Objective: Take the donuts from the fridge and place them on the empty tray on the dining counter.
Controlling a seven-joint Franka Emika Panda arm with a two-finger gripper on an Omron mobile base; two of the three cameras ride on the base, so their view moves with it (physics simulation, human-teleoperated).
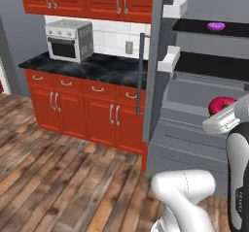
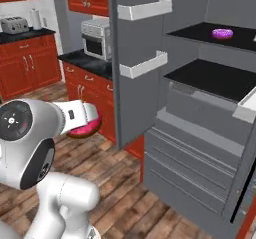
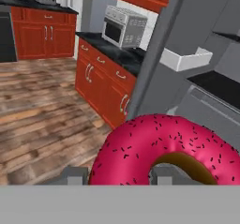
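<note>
Pinched in the claw [image 3: 117,176], the pink donut [image 3: 164,148] hung outside the fridge [image 2: 200,133], ready for carrying; purple donut [image 2: 222,33] sat shelved.

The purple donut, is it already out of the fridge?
No, the purple donut lies on a black shelf inside the open fridge, while the gripper holds the red-pink donut.

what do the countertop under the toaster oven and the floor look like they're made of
The countertop looks like polished black marble or a similar stone: dark, with pale cloudy veining. The floor looks like wood planks, going by its long streaky boards in mixed browns and greys; it could equally be a wood-look laminate.
</note>
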